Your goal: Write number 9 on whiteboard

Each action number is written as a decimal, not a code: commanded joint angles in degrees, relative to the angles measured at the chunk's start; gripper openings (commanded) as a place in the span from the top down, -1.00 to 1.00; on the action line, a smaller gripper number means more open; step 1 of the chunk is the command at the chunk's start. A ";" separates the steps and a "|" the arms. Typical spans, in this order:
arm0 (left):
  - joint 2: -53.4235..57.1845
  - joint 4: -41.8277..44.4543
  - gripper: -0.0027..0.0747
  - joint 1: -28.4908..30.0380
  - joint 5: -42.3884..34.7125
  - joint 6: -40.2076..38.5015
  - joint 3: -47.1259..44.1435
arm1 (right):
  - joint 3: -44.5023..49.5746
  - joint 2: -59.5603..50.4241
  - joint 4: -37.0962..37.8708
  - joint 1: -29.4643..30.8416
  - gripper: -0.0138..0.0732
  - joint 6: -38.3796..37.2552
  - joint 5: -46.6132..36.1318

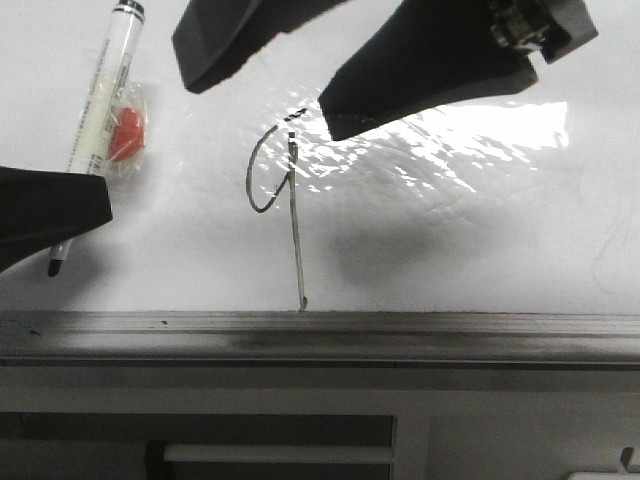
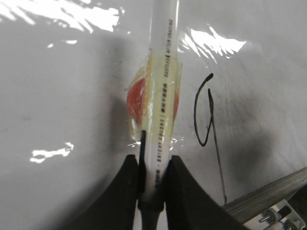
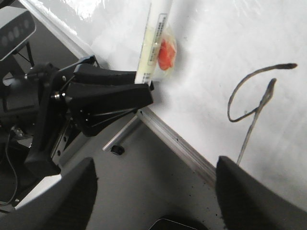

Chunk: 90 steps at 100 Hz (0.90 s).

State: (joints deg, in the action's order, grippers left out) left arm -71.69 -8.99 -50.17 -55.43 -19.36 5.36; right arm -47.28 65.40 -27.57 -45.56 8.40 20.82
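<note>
The whiteboard (image 1: 480, 250) carries the number 9 (image 1: 272, 180), a thin black open loop with a long slanted tail that ends near the grey ledge (image 1: 320, 330). My left gripper (image 1: 90, 205) is shut on a white marker (image 1: 105, 90), well to the left of the 9, with the marker's dark tip (image 1: 55, 265) close to the board. In the left wrist view the gripper (image 2: 153, 163) clamps the marker (image 2: 163, 72) beside the 9 (image 2: 204, 110). My right gripper (image 1: 270, 97) hangs open and empty above the 9; in its own view it (image 3: 156, 167) is wide open over the ledge (image 3: 177, 139).
A red-orange piece in clear wrap (image 1: 128, 130) is taped to the marker's barrel. A bright glare patch (image 1: 460, 140) lies right of the 9. Below the ledge is a grey frame with a white bar (image 1: 280, 453). The right wrist view shows the left gripper (image 3: 105, 98).
</note>
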 commanded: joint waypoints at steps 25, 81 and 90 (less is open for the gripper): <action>-2.11 0.46 0.99 -0.35 -0.52 -5.56 2.96 | -1.67 -0.76 0.06 0.32 -0.35 0.98 -2.74; -4.98 2.32 0.49 -0.35 -5.21 -6.14 2.61 | -1.67 -0.76 -0.07 0.32 -0.35 0.98 -2.16; -4.98 1.24 0.05 -0.35 -5.21 -8.65 2.61 | -1.67 -0.76 -0.07 0.32 -0.35 0.98 -2.02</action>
State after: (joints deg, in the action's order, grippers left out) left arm -77.36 -6.56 -50.17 -56.08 -25.79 7.24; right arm -47.28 65.40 -27.49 -45.56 8.66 21.38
